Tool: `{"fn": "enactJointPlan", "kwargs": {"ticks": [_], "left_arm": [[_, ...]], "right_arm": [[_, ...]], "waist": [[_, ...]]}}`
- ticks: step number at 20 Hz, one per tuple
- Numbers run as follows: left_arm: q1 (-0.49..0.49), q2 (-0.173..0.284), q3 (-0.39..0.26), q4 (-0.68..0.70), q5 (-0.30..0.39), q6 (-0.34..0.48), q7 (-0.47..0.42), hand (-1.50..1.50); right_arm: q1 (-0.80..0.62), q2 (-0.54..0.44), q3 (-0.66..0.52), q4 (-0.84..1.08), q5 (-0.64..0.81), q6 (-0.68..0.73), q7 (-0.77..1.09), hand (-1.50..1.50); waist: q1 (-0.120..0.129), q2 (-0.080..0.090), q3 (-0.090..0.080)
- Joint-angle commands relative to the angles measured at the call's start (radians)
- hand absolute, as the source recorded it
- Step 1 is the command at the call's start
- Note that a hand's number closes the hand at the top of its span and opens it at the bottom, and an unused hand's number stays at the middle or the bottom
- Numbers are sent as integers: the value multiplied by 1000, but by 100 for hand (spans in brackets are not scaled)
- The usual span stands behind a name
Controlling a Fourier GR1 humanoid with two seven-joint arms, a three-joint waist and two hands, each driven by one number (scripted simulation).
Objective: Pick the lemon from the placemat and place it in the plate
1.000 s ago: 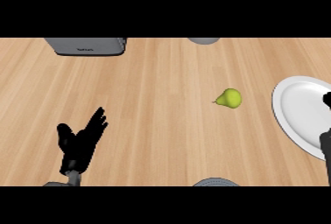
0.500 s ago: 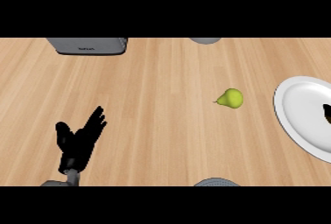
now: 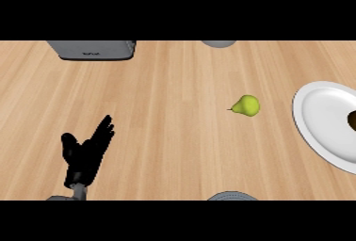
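One hand is plainly in view: the left hand (image 3: pixel 84 155) shows at the lower left of the wooden worktop (image 3: pixel 160 108), fingers straight and spread wide, pointing up and slightly to the right, holding nothing and resting near the bottom edge. Its grey forearm barely enters the view below it.

A small yellow-green fruit (image 3: pixel 245 105), pear-like in shape with a short stem to its left, lies bare on the worktop right of centre, with no placemat under it. It sits near the white plate (image 3: pixel 316 122) but apart from it, to the plate's left. The plate is cut off by the right edge of the view. A small dark shape (image 3: pixel 351 119) shows over the plate at that edge; it is a dark brown object lying in the plate.

At the top left stands a grey appliance (image 3: pixel 92 49). A grey round object (image 3: pixel 219 43) peeks in at the top edge, and another grey rounded object (image 3: pixel 232 196) at the bottom edge.
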Motion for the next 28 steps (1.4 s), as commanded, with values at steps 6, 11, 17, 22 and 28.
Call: {"fn": "enactJointPlan", "kwargs": {"ticks": [6, 11, 17, 22, 28], "left_arm": [[-27, -32, 11, 33, -15, 19, 25, 0], [57, -5, 24, -3, -20, -15, -18, 0], [22, -32, 23, 39, -39, -23, -21, 0], [16, -40, 23, -24, -36, -16, 54, 0], [50, -40, 44, -14, -63, -39, 10, 0]], "right_arm": [[252, 173, -48, -290, -289, 263, -195, -150], [437, 264, 18, -490, -314, 359, -169, -150], [628, 377, 157, -754, -201, 332, -51, -150], [821, 402, 317, -913, -186, 245, 21, -150], [902, 403, 455, -994, -131, 159, 88, -150]], "waist": [[-26, -7, -6], [-17, -6, -6], [-13, -3, -6], [-14, -4, -6], [-10, -3, -6]]}}
